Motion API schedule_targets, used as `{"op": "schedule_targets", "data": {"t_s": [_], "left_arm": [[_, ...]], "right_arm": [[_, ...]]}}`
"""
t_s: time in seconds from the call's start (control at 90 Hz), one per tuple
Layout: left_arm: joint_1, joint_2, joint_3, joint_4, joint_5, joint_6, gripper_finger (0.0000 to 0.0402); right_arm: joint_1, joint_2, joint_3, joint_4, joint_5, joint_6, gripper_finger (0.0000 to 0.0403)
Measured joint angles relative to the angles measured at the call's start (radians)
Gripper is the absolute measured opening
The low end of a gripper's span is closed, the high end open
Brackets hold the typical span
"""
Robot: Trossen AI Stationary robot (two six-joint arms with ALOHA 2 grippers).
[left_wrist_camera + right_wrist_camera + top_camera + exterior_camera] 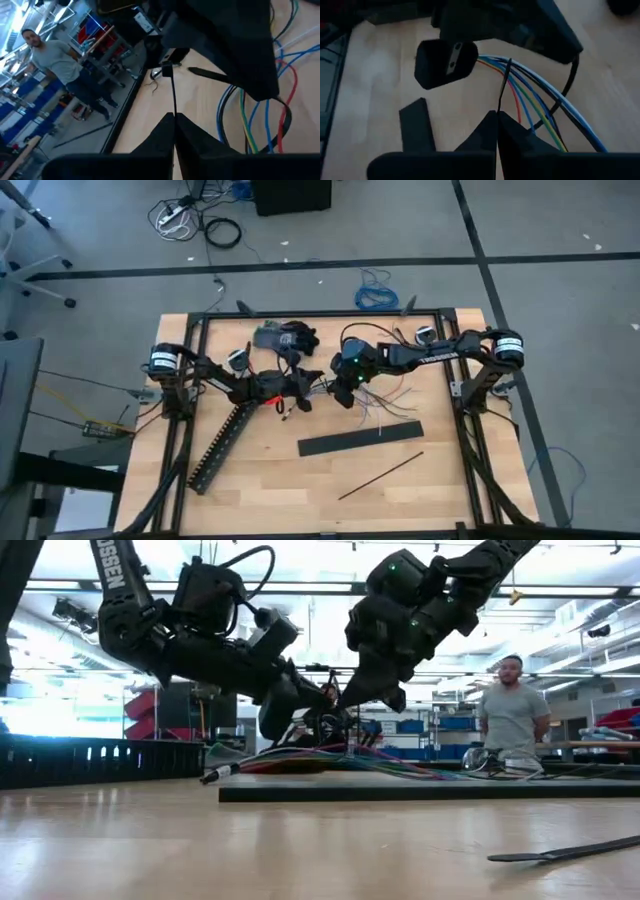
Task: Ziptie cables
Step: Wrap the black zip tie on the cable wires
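Observation:
The cables (385, 398), thin blue, green, white and red wires, lie fanned on the wooden table right of centre; they also show in the right wrist view (540, 100). My left gripper (305, 388) and my right gripper (343, 390) meet just above the bundle's left end. Each is shut on a thin black ziptie strip: the left one's (171, 95) and the right one's (503, 85). Whether it is one strip, I cannot tell. A second ziptie (380, 475) lies flat near the table's front. My left gripper (174, 117) pinches the thin ziptie strip (173, 107) between its two fingertips. The strip runs straight on from the fingers to a small square head (167, 71), clear of the table. My right gripper (498, 115) pinches the ziptie strip (500, 102) between its two fingertips, the fingers slanting down. From there the strip runs on and crosses the cable bundle (508, 65) close to my left gripper's finger (445, 62).
A wide flat black bar (360, 440) lies in front of the cables. A long slotted duct (220, 445) lies slanted at the left. A black glove-like heap (285, 337) sits at the far edge. A person (512, 710) stands beyond the table.

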Motion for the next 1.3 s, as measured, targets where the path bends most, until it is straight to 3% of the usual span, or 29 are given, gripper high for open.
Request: {"op": "schedule_targets", "data": {"t_s": [0.244,1.3], "left_arm": [[-0.011,0.0,0.0,0.006,-0.021,0.086,0.0],[-0.035,0.0,0.0,0.006,-0.061,0.187,0.0]], "right_arm": [[-0.001,0.0,0.0,-0.006,-0.015,-0.004,0.0],[-0.015,0.0,0.0,0.003,-0.051,-0.026,0.0]]}}
